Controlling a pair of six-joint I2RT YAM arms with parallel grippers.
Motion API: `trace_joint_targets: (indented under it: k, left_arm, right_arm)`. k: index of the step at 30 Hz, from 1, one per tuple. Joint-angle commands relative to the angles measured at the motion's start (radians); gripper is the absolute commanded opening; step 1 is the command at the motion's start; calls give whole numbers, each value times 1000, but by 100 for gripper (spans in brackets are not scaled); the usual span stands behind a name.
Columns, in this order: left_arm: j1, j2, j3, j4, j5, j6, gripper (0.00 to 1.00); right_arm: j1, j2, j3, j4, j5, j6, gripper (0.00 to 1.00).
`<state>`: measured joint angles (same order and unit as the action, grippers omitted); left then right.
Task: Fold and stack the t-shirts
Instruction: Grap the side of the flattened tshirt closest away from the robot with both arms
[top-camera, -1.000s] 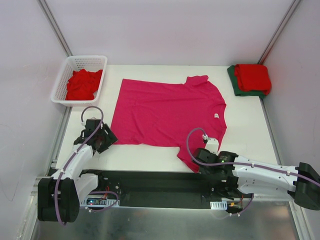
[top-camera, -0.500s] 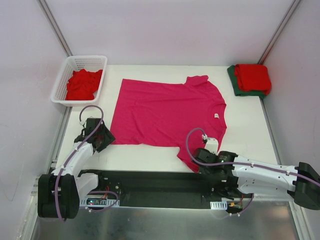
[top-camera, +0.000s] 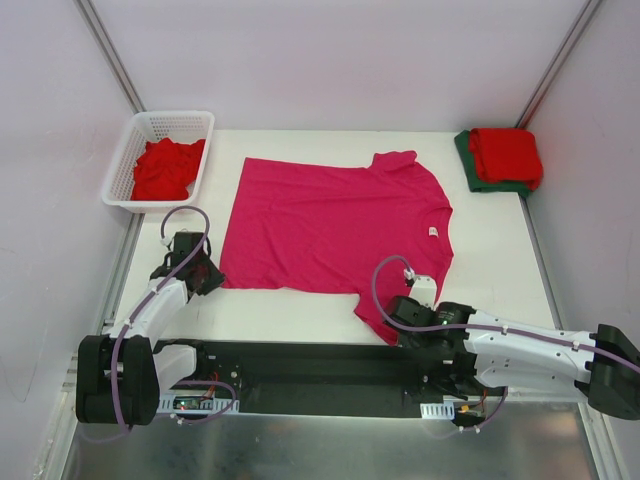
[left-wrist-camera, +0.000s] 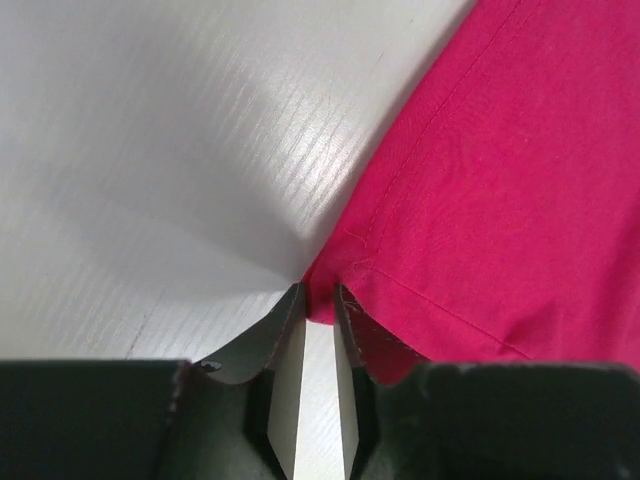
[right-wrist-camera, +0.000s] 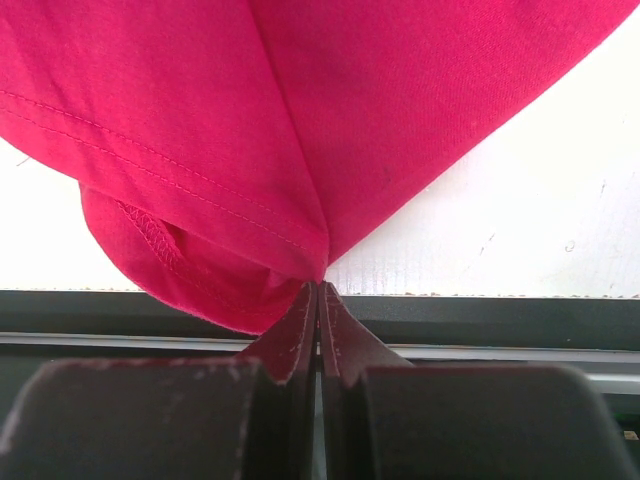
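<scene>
— Left pincer (left-wrist-camera: 318, 300): how is it set, and why there?
— It is set narrow and appears nipped on the near corner of the pink t-shirt's (top-camera: 330, 220) hem. A small pucker is raised in the cloth just beyond the tips. A corner is presumably chosen so that the edge can be carried over cleanly.
— And the right pincer (right-wrist-camera: 318, 285)?
— It is shut tight on the near sleeve, with the cloth bunched at its tips by the tabletop's (top-camera: 290, 305) near edge. With both near points held, a lengthwise fold away from the pincers is judged to be prepared.
— Where is the shirt otherwise?
— It is spread flat ahead of both pincers, with the neck on the right one's side and the hem on the left one's.
— And the rest?
— Unfolded red t-shirts (top-camera: 165, 168) are heaped in the basket (top-camera: 175, 117) beyond the left pincer. A folded red one (top-camera: 505, 152) is laid on a dark green one (top-camera: 464, 158) far beyond the right pincer. That stack is probably placed there so that the folding space is left free.
</scene>
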<state>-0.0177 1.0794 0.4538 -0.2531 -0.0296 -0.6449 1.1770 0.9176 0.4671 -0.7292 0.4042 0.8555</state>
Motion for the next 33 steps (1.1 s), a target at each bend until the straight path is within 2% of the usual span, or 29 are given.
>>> trace_joint_targets:
  k: [1,7,13,23,33]
  left_arm:
    - [7,-6,16,2,2,7,11]
    - [7,-7,16,2,7,7,0]
    - [7,-10,26,2,13,7,0]
    - [7,-1,108,-3,26,11,0]
    - [7,56,177,-3,23,21,0]
  right_arm:
    - [6,4,36,-15,18,-1,1]
    - [6,14,39,-12,19,-6,2]
    - [6,3,70,-53,54,-3,1]
    - [1,-6,225,-269,258,-32,2]
    - [-88,-14,375,-391,407,-110,1]
